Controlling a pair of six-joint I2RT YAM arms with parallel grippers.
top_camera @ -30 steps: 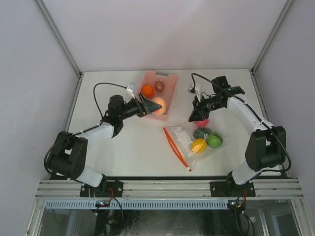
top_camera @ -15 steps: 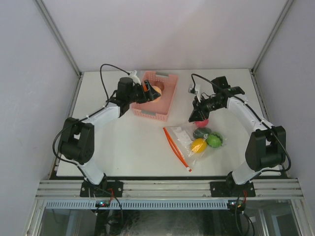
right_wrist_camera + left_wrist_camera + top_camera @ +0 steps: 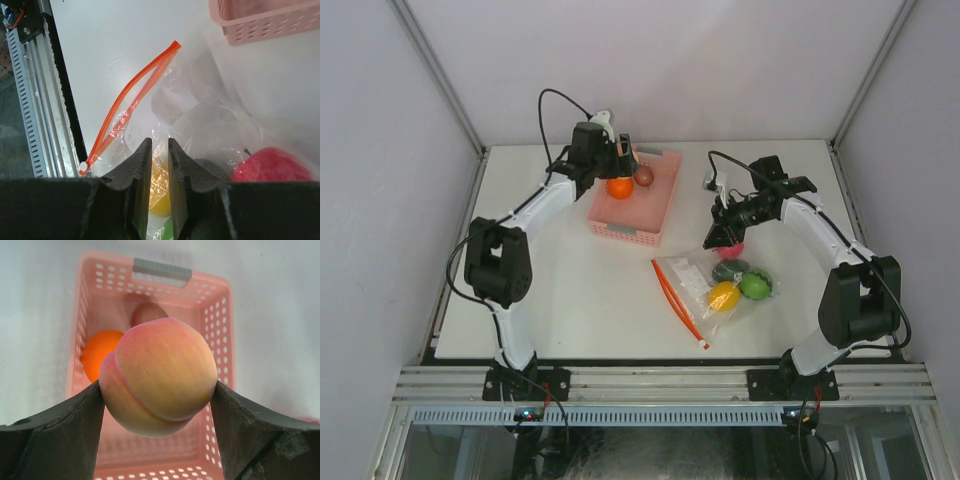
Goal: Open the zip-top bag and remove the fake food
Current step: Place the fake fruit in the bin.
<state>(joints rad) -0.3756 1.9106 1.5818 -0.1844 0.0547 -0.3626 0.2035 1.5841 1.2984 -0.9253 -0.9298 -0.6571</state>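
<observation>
The white table [image 3: 570,290] spreads out ahead of me. The pink basket [image 3: 620,225] sits toward twelve o'clock on it, and the zip-top bag [image 3: 692,275] lies flat toward four o'clock, its red-orange zipper strip [image 3: 678,300] on the near-left edge. My left gripper [image 3: 159,390] hangs over the far end of the basket, spread wide and clamped on a peach [image 3: 160,375], one finger pressed to each side. My left wrist camera shows that peach clearly; from overhead my own fingers hide most of it. My right gripper [image 3: 160,145] is drawn in to a thin slit, with its tips well above the bag's crinkled film. No film is caught between them. Of the fake food, an orange [image 3: 619,187] and a brown piece [image 3: 644,175] rest in the basket. A red piece [image 3: 732,249], a dark green one [image 3: 728,268], a yellow one [image 3: 724,295] and a green one [image 3: 755,285] are in the bag.
</observation>
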